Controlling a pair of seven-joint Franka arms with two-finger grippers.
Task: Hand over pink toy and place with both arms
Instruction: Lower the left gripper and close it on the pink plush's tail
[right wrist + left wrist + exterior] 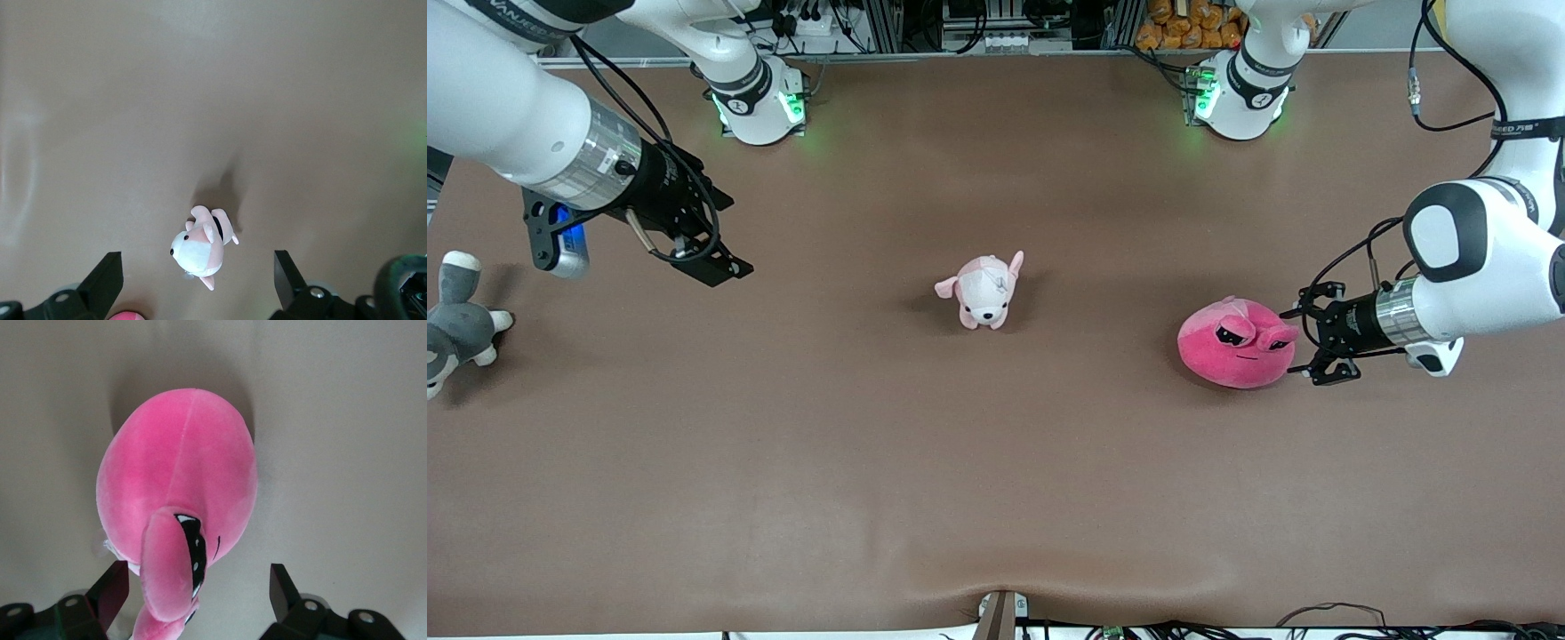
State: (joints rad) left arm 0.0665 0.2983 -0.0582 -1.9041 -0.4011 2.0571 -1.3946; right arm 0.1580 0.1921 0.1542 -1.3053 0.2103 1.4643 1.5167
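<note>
There, pink toy (1236, 345) between the left gripper's (1309, 345) spread fingers.

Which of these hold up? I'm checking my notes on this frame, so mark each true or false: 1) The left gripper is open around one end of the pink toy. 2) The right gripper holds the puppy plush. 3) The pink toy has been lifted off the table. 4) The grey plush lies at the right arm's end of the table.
1) True: the left gripper is open, its fingers on either side of one end of the pink toy.
2) False: the right gripper is open and empty, up over bare table; the puppy plush sits alone mid-table.
3) False: the pink toy rests on the table.
4) True: the grey plush lies at that end.
</note>
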